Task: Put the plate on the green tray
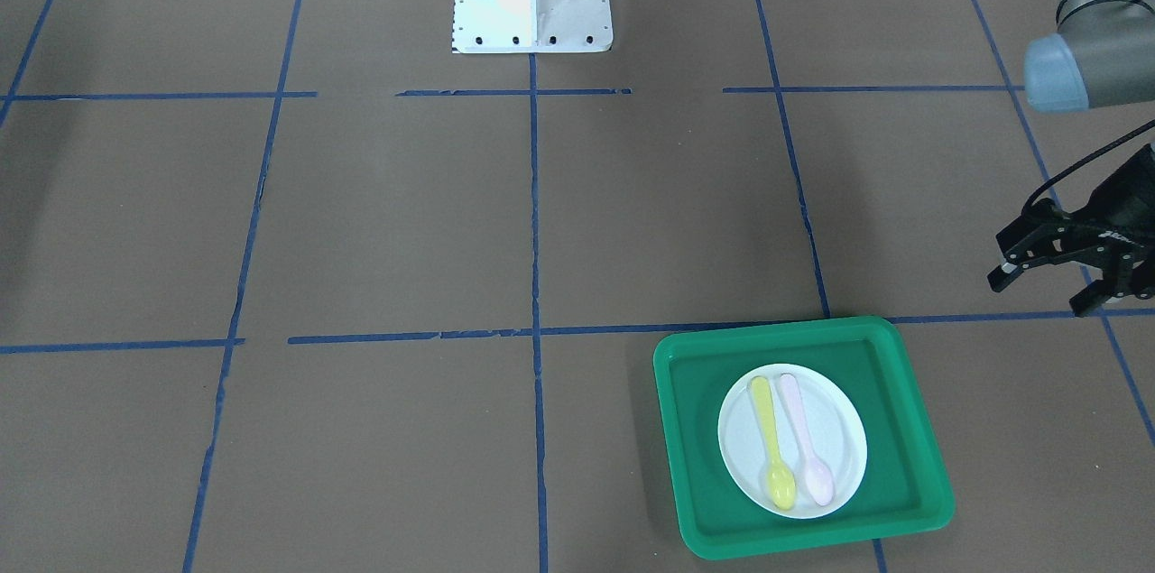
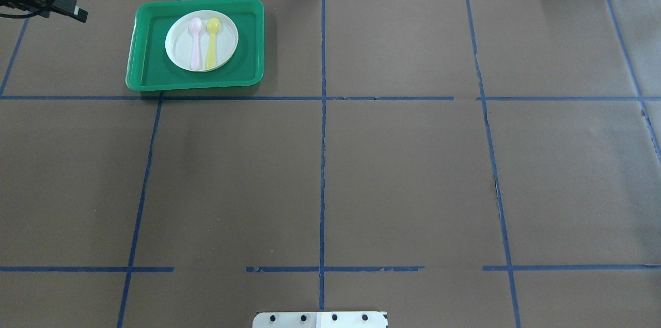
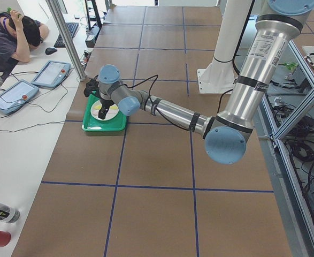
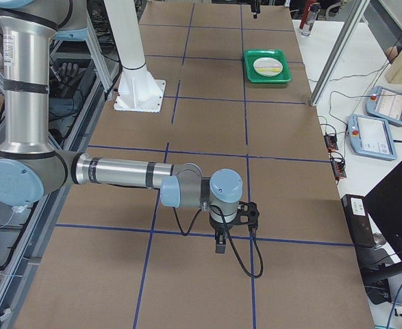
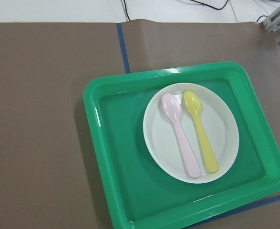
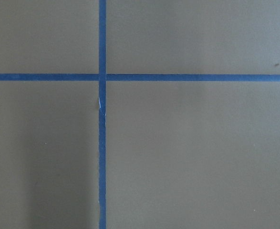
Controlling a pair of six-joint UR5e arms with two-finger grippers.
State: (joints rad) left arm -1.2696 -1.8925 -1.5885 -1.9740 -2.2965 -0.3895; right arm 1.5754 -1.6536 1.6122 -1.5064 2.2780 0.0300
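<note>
Plate [image 1: 839, 438] on green tray [image 1: 699, 465], lower right of frame, left hand [image 1: 1039, 291] nearby, spread wide, empty, right hand [image 4: 221, 241] spread wide, empty

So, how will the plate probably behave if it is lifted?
The plate looks stiff and light, probably plastic, so it should not bend. Its rim is low and smooth, so a grip may slip. The pink spoon and yellow spoon lie loose on it and could slide if it tilts.
</note>
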